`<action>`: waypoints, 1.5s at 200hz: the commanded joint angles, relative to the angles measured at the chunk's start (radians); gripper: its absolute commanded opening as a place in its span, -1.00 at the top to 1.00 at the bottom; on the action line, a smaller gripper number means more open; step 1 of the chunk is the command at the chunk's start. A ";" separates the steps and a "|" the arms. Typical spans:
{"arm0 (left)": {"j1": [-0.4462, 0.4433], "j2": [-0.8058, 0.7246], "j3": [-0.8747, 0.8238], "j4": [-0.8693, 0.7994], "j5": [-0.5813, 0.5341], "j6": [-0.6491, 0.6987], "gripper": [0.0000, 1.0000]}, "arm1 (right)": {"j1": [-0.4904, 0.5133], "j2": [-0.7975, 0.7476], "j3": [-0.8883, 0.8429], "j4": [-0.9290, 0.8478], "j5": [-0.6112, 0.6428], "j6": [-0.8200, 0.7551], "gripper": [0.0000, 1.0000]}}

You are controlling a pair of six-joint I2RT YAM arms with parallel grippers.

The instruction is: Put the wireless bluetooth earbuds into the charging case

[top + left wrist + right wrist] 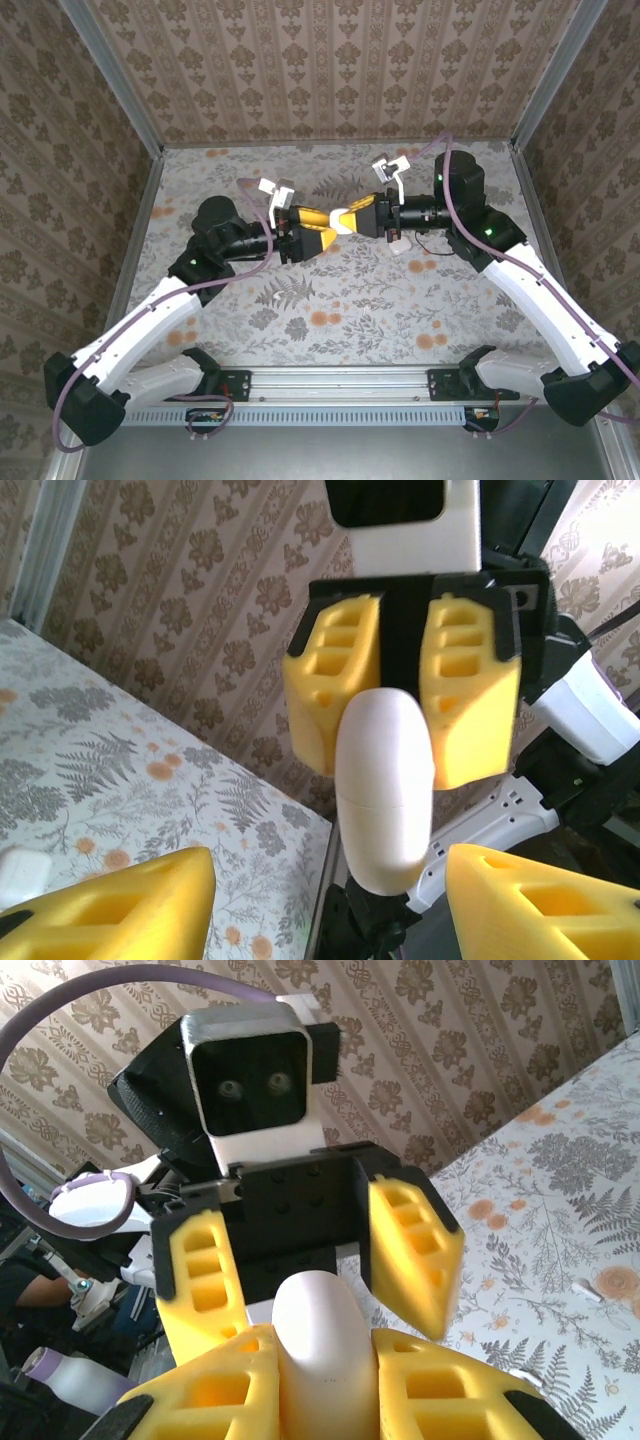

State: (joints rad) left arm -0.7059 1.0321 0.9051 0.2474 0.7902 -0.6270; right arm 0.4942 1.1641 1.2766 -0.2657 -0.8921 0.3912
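Floral-print table (330, 300) w/ white rounded obj (20, 876) and tiny white earbud (586, 1291) lying on it.

Case (385, 790): white plastic, smooth, semi-gloss, with a fine seam line. Finger pads (470, 715): yellow plastic, matt, slotted, faintly grainy. Arm shells (150, 320): white glossy plastic. Joints (222, 225): black, matt. Cable (90, 990): purple, smooth rubbery jacket. Table cover (330, 300): matt floral print, flat. Frame rail (340, 378): bare brushed metal.
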 commanded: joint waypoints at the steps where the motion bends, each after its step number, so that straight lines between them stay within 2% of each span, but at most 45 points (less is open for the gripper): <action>1: -0.009 0.012 0.030 0.058 0.036 -0.001 -0.22 | 0.009 0.009 0.023 0.024 -0.020 -0.026 0.77; 82: -0.011 0.044 0.029 0.114 0.047 -0.032 0.00 | 0.018 0.008 0.003 0.060 -0.021 -0.007 0.77; 159: -0.012 0.049 0.019 0.162 0.041 -0.044 0.04 | 0.018 0.006 -0.022 0.087 -0.022 0.005 0.78; 211: -0.012 0.049 0.018 0.127 0.039 -0.033 0.70 | 0.019 0.006 -0.027 0.117 -0.018 0.030 0.75; 240: -0.012 0.044 0.007 0.120 0.035 0.001 1.00 | 0.019 0.003 -0.040 0.153 -0.007 0.061 0.45; 275: -0.023 0.014 -0.021 0.134 0.039 0.093 1.00 | 0.013 0.009 -0.070 0.170 0.004 0.072 0.37; 300: -0.029 -0.002 -0.012 0.066 0.057 0.164 1.00 | 0.002 0.021 -0.075 0.154 0.023 0.081 0.31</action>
State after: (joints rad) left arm -0.7151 1.0683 0.8925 0.3470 0.8154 -0.5751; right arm 0.5003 1.1740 1.2129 -0.1352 -0.8879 0.4496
